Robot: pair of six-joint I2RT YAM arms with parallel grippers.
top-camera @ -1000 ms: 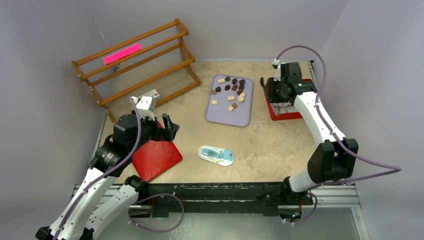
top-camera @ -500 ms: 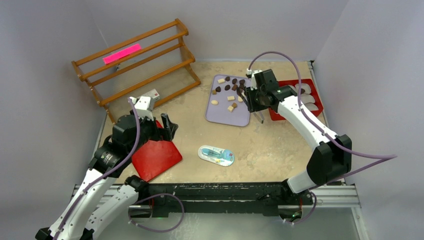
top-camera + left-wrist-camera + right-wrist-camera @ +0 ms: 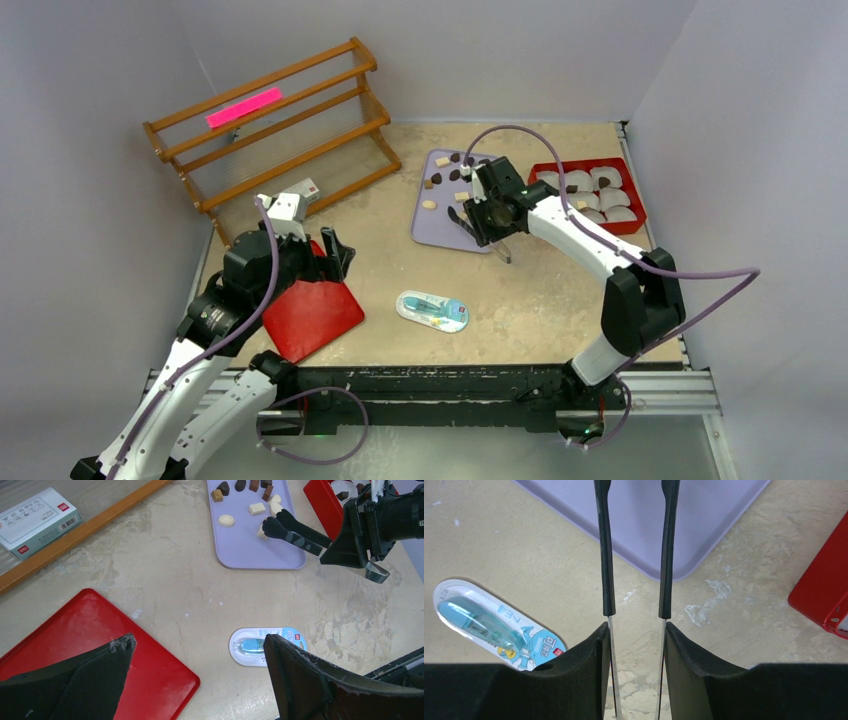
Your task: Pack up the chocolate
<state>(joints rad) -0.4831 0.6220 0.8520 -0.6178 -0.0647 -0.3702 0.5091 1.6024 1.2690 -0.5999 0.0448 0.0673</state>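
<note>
Several dark brown and pale cream chocolate pieces (image 3: 462, 176) lie on a lavender tray (image 3: 437, 228); they also show in the left wrist view (image 3: 256, 507). My right gripper (image 3: 484, 216) is shut on black-tipped metal tongs (image 3: 299, 535), whose tips hover over the tray's near right part beside cream pieces. In the right wrist view the tongs (image 3: 605, 555) run out from my right gripper (image 3: 636, 627) over the tray (image 3: 639, 520), and their tips are cut off. My left gripper (image 3: 328, 252) is open and empty above a flat red lid (image 3: 315, 315).
A red box (image 3: 585, 163) holding white paper cups stands right of the tray. A blue-and-white packet (image 3: 432, 310) lies near the front centre. A wooden rack (image 3: 270, 130) with a pink strip stands at the back left, a small box (image 3: 305, 190) by its foot.
My right arm has swung left with the tongs, from over the red box to over the lavender tray. The left arm has not moved.
</note>
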